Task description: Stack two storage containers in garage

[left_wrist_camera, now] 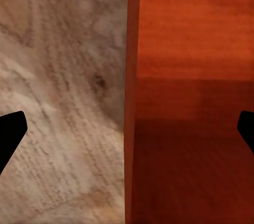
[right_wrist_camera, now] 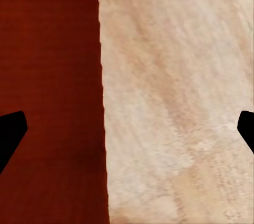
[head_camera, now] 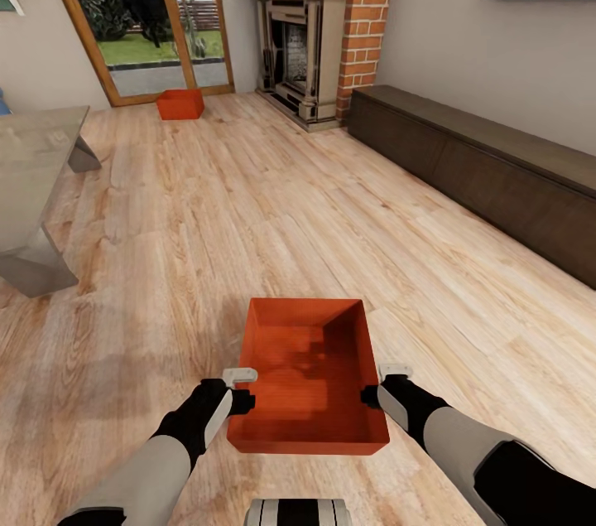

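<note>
Light wood plank floor (head_camera: 248,203) runs ahead of the grippers to the far wall. Straight ahead and far off stands a fireplace (head_camera: 298,45) with a red brick chimney (head_camera: 368,12) beside it. Ahead and to the right, a long dark low cabinet (head_camera: 480,161) lines the grey wall (head_camera: 447,37). Ahead to the left, a wood-framed glass door (head_camera: 136,12) shows daylight, grass and trees. A grey table (head_camera: 33,170) stands to the left.
</note>
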